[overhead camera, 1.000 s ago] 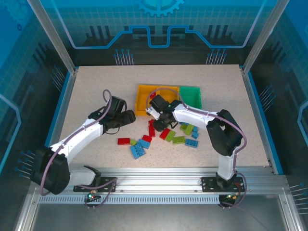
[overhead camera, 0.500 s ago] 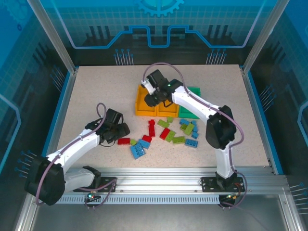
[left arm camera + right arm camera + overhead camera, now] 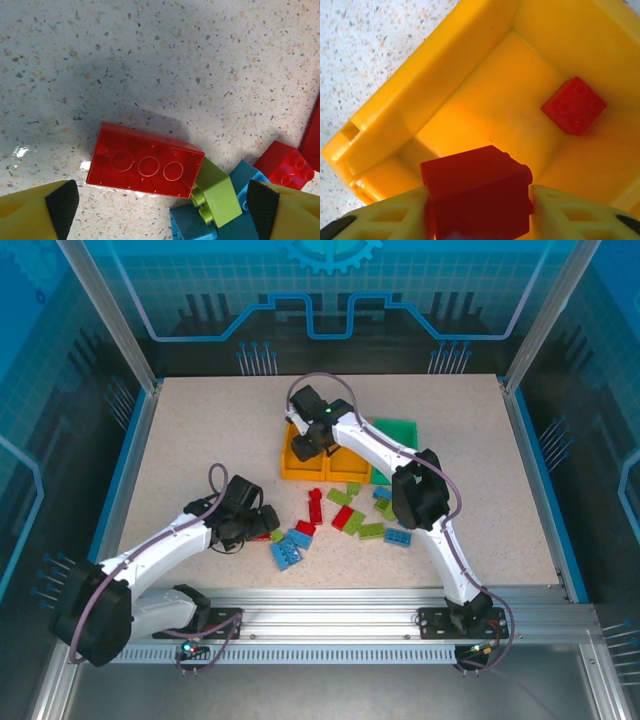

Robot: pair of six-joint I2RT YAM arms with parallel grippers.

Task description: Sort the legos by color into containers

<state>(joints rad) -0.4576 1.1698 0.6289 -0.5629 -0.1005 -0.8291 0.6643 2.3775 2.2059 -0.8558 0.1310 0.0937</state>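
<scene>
Red-sorting drop-off: right gripper (image 3: pixel 310 443) clamps a red brick (image 3: pixel 475 195) above the left orange-yellow bin (image 3: pixel 420 85) at 12 o'clock of the pile and should release next, while the wide-open left gripper (image 3: pixel 262 522) over the long red brick (image 3: pixel 145 165) at 9 o'clock should descend and close.

Red brick (image 3: pixel 476 200) in right gripper (image 3: pixel 480 190) cut off below.

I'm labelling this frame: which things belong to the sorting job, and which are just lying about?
Job: gripped red brick, red square brick, yellow bin, green bin, long red brick, lime brick, loose bricks.
Surroundings only: speckled tabletop, aluminium rail.
</scene>
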